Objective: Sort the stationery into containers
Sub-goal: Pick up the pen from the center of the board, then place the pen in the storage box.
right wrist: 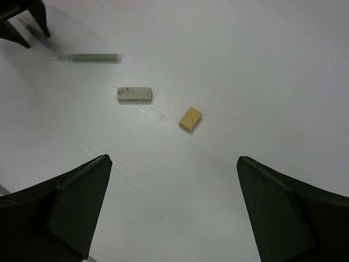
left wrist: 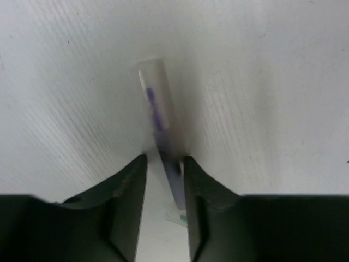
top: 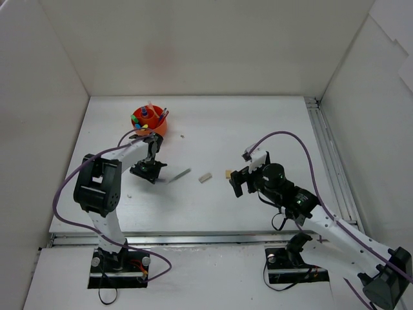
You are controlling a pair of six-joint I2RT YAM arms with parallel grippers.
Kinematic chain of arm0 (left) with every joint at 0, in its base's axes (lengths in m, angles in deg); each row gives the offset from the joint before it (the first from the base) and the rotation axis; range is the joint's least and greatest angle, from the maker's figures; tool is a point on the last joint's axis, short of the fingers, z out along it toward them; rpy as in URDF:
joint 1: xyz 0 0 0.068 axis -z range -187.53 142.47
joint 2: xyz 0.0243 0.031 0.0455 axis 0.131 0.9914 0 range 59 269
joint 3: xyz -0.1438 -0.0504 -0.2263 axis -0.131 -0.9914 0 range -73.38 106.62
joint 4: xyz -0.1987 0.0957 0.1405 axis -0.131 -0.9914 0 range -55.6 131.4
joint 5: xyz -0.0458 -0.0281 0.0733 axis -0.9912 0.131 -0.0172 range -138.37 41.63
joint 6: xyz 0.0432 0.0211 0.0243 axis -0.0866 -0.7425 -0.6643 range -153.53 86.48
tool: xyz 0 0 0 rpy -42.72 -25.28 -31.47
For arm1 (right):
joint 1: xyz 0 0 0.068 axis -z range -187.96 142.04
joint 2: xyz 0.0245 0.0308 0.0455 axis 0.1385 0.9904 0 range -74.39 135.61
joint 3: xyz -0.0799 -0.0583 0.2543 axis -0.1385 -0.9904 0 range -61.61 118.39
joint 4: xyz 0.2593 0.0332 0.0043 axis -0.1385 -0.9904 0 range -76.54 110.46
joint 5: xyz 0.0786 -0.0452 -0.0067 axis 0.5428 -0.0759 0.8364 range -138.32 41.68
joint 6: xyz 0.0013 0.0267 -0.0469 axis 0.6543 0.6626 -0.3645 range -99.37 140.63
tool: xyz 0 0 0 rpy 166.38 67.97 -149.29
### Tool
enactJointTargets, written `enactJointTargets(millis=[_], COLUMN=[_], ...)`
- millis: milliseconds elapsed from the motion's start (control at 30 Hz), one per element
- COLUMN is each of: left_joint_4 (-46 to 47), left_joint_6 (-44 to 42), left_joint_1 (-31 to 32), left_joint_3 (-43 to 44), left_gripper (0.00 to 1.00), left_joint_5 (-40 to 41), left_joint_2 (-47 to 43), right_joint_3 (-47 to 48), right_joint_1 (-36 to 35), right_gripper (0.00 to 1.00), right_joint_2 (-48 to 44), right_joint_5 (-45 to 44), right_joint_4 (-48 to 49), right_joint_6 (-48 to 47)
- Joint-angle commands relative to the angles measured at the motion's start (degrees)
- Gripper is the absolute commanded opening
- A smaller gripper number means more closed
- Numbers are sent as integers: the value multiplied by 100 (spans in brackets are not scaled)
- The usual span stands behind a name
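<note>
i see the clear tube (left wrist: 157,106) lying inside my left claw (left wrist: 165,161), long axis running straight away from it, jaws half closed but not yet pinching.

One orange organizer (top: 159,128) at eleven o'clock on the tabletop (top: 258,129), and the pens and caps (top: 143,117) standing in it are too bunched to count. Loose: one clear tube and one green tube (top: 181,174), and at their three o'clock two erasers, a pale grey eraser (top: 205,177) and a yellow eraser (top: 228,174). Two grippers: left gripper (left wrist: 164,159), right gripper (right wrist: 173,159)
</note>
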Motion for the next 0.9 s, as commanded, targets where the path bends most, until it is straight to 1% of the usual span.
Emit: enactJointTargets(millis=[0, 33, 133, 233, 267, 300, 333, 500, 600, 633, 667, 733, 767, 800, 833, 867], left_joint_4=[119, 119, 172, 154, 154, 145, 119, -144, -197, -171, -93, 669, 1717, 2267, 2829, 3357], left_joint_6=[-21, -21, -91, -91, -100, -126, -144, -477, -960, -1283, -1582, -2424, -3725, -4443, -5086, -6397], left_joint_1=[-54, -54, -54, -107, -107, -107, -107, -107, 33, 104, 278, 437, 586, 640, 640, 640], left_joint_3=[-67, -59, -58, -32, -41, -24, 3, 388, 652, 706, 758, 724, 637, 383, 233, 101], left_gripper=[23, 22, 21, 17, 11, 10, 0, 0, 0, 0, 0, 0, 0, 0, 0, 0], left_joint_5=[63, 45, 19, -8, 1, 1, 45, 536, 1107, 1526, 1748, 2126, 2137, 2067, 1745, 1428], left_joint_2=[138, 156, 200, 209, 191, 174, 112, -309, -818, -1133, -1328, -1907, -2110, -2468, -2611, -2752], right_joint_3=[64, 55, 64, 64, 64, 64, 55, 64, 72, 72, 72, 81, 81, 73, 64, 81], right_joint_1=[-32, -32, -32, -32, -32, -32, -32, -32, -32, -23, -40, -32, -49, -32, -40, -41], right_gripper=[98, 98, 98, 98, 98, 98, 98, 98, 98, 98, 98, 98, 98, 98, 98, 98], right_joint_2=[-96, -105, -96, -79, -79, -96, -105, -114, -105, -105, -88, -79, -61, -61, -44, 9], right_joint_5=[-145, -145, -136, -127, -136, -145, -145, -136, -127, -145, -154, -163, -180, -189, -198, -198], right_joint_4=[200, 191, 200, 191, 182, 182, 182, 191, 208, 209, 209, 226, 244, 270, 296, 314], right_joint_6=[-33, -33, -33, -33, -33, -33, -42, -60, -69, -60, -60, -60, -68, -60, -234, -253])
